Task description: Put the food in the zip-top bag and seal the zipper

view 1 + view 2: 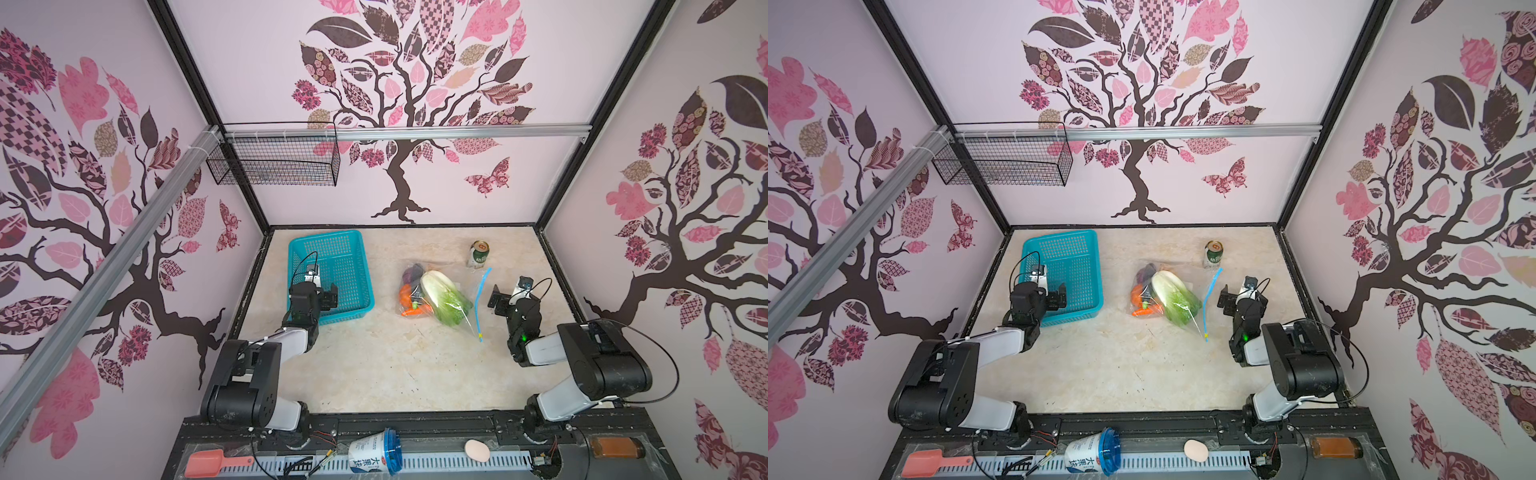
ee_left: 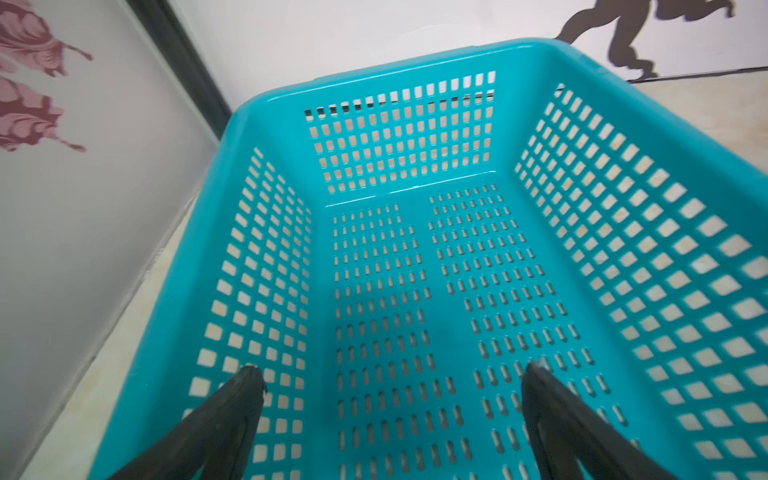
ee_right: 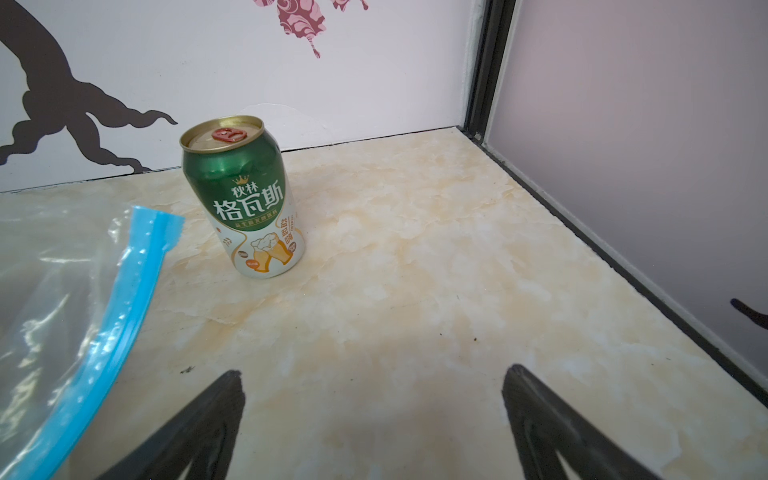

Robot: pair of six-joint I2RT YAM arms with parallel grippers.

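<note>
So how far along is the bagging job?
Done: the food sits inside the zip-top bag; the basket shows none. In hand: nothing; left hand open over the basket, right hand open beside the zipper. Left: sealing; can't tell if it's already shut.

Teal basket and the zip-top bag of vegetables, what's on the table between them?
Nothing: both top views show only bare marble-patterned tabletop between the teal basket and the zip-top bag.

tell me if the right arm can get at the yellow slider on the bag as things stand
Probably yes. The right gripper is open and empty beside the zipper strip, with nothing between them. The slider lies uncovered at the strip's near end; the can stands farther back.
</note>
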